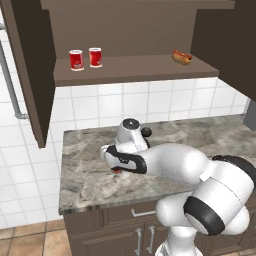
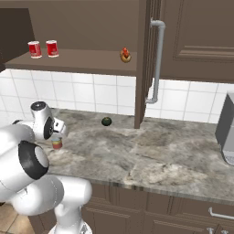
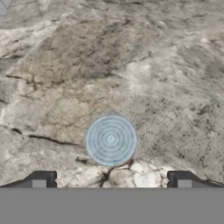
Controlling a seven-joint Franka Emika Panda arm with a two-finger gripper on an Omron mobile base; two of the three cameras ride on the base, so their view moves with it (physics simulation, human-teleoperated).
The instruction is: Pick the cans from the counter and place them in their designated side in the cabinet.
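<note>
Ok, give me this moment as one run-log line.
gripper: open, above short can, not gripping | short can: upright on counter | cabinet shelf: two red cans left, hot dog right

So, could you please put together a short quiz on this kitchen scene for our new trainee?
1. True or false: the gripper is shut on the can.
2. How many red cans stand on the cabinet shelf? A) one B) two C) three
3. What food lies at the shelf's other end?

Key:
1. False; it is open, looking down on the can standing on the counter.
2. B.
3. A hot dog.
</note>
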